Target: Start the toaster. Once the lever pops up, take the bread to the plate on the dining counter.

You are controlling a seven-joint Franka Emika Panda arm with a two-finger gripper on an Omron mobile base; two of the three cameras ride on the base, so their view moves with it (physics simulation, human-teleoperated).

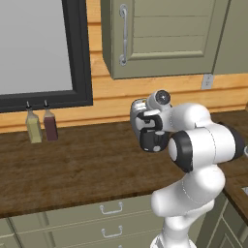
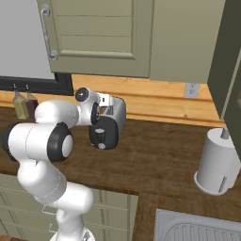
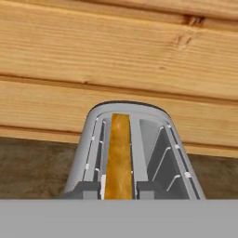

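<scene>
Fingers are hidden behind the hand over the toaster (image 3: 132,153), so I cannot tell whether they grip. Bread (image 3: 119,158) stands in its left slot, seen from the hand. Toaster sits on the counter (image 1: 72,169) by the plank wall. No legible writing.
</scene>
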